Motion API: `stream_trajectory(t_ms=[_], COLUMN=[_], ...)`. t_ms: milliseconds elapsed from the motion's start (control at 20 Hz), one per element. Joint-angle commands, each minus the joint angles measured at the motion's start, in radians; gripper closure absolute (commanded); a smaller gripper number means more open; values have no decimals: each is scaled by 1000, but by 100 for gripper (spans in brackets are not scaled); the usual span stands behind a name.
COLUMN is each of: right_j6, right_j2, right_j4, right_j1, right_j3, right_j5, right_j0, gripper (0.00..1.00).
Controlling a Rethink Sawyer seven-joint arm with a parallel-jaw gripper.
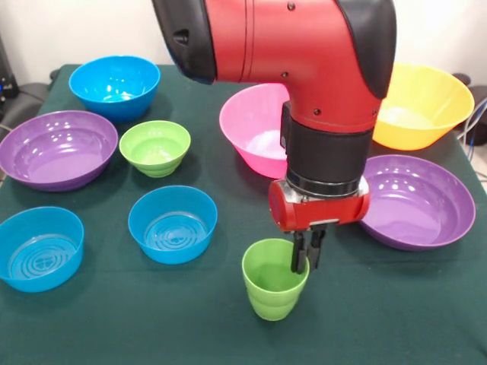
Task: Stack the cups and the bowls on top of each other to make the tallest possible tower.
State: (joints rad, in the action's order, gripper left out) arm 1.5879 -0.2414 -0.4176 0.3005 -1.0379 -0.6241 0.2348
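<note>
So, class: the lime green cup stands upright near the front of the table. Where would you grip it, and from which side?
Grip the green cup by its rim wall, coming straight down from above. It stands upright with its mouth open, so one finger can go inside and one outside. The gripper already hangs at the rim that way.

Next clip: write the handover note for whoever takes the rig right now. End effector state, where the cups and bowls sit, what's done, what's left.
End effector: lowered at the rim of the green cup; grip cannot be judged.
Bowls all stand apart on the green cloth: three blue, two purple, small green, pink, yellow-orange.
Done: nothing stacked.
Left: the entire tower. No orange cup in view.
</note>
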Motion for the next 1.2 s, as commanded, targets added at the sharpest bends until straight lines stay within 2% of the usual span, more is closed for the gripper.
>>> stream_trajectory(t_ms=[50,400,1200], right_j6=[-1,0,-22], right_j2=[60,103,86], right_j4=[-88,-82,-26], right_j1=[-43,-54,-78], right_j3=[11,18,23], right_j5=[-46,-69,-67], right_j0=[-30,-47,-38], gripper=[100,100,100])
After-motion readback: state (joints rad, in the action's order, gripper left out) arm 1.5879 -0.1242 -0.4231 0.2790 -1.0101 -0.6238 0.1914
